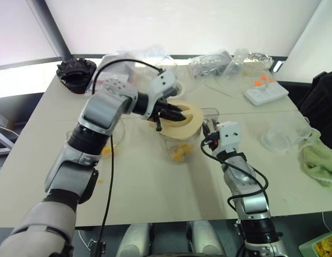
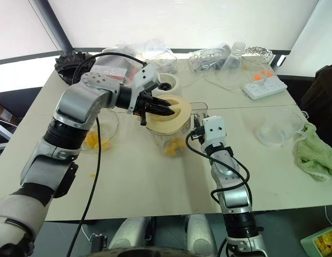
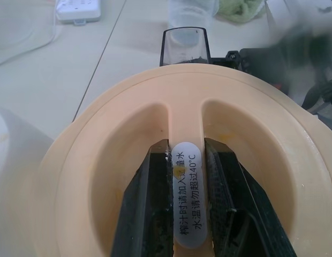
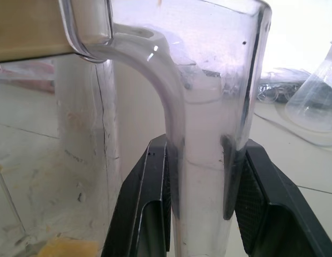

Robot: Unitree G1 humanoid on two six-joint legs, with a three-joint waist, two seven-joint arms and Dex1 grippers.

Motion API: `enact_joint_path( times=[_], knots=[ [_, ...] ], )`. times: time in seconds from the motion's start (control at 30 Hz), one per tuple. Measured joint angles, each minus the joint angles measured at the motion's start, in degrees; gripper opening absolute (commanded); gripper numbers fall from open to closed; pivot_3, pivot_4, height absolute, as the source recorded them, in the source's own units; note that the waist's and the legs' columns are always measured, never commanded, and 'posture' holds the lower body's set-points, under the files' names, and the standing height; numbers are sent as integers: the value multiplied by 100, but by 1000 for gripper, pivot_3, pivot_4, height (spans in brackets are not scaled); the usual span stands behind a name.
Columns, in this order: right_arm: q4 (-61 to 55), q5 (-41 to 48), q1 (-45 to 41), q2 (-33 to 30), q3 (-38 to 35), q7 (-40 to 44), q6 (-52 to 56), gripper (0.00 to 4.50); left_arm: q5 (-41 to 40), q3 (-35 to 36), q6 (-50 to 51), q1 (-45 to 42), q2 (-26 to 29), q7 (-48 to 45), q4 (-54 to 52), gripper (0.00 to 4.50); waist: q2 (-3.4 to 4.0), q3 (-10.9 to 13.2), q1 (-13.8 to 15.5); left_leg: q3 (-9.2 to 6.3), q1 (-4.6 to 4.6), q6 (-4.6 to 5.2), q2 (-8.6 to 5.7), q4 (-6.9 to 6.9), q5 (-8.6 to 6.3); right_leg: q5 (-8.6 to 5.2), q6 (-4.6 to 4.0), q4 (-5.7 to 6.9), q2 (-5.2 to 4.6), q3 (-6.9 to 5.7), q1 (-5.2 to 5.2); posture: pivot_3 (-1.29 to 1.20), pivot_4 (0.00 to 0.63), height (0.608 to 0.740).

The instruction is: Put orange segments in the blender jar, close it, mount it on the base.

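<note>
Closing the blender jar (image 2: 171,140) — left gripper (image 3: 188,176) clamped narrow on the centre rib of the cream-yellow lid (image 3: 182,107), lid sitting on the jar's mouth, slightly tilted by the look of it. Right gripper (image 4: 201,176) shut on the jar's clear side handle (image 4: 201,134), steadying it from the robot's side. Orange segments (image 2: 174,146) already down at the jar bottom, below the left gripper; a few more in the glass dish (image 2: 99,136) off to that gripper's outer side.

Risk, as a judgement: pressing or twisting with the lid cocked could jam one edge and leave the other proud, or lever the jar over against the handle grip — too much push on one side would do it. Lid popping loose on release also possible if not seated all round.

Base (image 2: 167,83) just beyond the left gripper, close behind the jar. Farther off: power strip (image 2: 265,85), clear cup (image 2: 278,128) and green cloth (image 2: 316,152) well beyond the right gripper. Nothing between jar and base but the left arm itself.
</note>
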Motion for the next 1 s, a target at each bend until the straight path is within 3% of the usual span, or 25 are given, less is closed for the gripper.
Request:
enact_joint_path(
  times=[0.07,0.13,0.17,0.3,0.37,0.73,1.0],
  knots=[
    [-3,0,0,0,0,6,0,961,0,0,19,10,8,6,-35,250,0,0,-6,0,-2,0,0,-1,0,0,0,0,0,0,-2,0,150,740],
    [-6,-1,0,1,0,9,0,961,-2,1,30,11,11,6,-46,1271,0,0,-8,0,-4,0,0,-1,0,0,0,0,0,0,-5,0,150,740],
    [-18,0,6,4,3,9,0,961,2,-3,49,35,31,162,-44,1561,1,1,-16,0,-5,0,0,-1,0,0,0,0,0,0,-6,0,150,740],
    [-99,11,60,18,7,1,-5,961,2,42,71,21,124,462,-47,3664,-1,3,-24,-2,-15,0,1,-5,0,0,1,1,0,-2,-18,0,150,740],
    [-125,-4,67,5,-11,3,-25,961,27,73,136,11,205,590,-10,4461,2,2,-28,0,-14,0,-2,-9,0,-1,4,-1,-2,-1,-18,0,150,740],
    [-191,-8,92,-2,-160,-46,-28,961,-476,793,411,91,-345,1161,359,4461,-12,18,-40,0,-25,0,-2,-20,0,6,-1,0,-1,-3,-38,0,150,740],
    [-321,-1,157,-7,-257,43,-152,961,-1313,2549,754,-285,-897,2501,571,4461,-57,60,-84,16,-55,-14,0,-88,9,26,6,20,4,12,-121,0,150,740]
  ],
)
